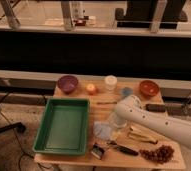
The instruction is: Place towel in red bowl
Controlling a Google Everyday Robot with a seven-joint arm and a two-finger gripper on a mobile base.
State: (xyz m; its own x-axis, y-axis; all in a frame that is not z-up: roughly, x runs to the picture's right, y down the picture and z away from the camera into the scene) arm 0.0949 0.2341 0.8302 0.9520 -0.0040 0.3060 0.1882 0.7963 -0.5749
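Presently the hand (115, 121) sits low over the middle of the tabletop (100, 112), at the upper right edge of the towel (102, 131); whether it grips anything cannot be told. The towel lies just right of the green tray (64, 125). The red bowl (149, 88) stands well apart, upper right.

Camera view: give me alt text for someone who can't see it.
A white robot arm reaches in from the right over a wooden table, its end effector down by the pale towel beside a green tray. The red bowl sits at the back right, a purple bowl back left.
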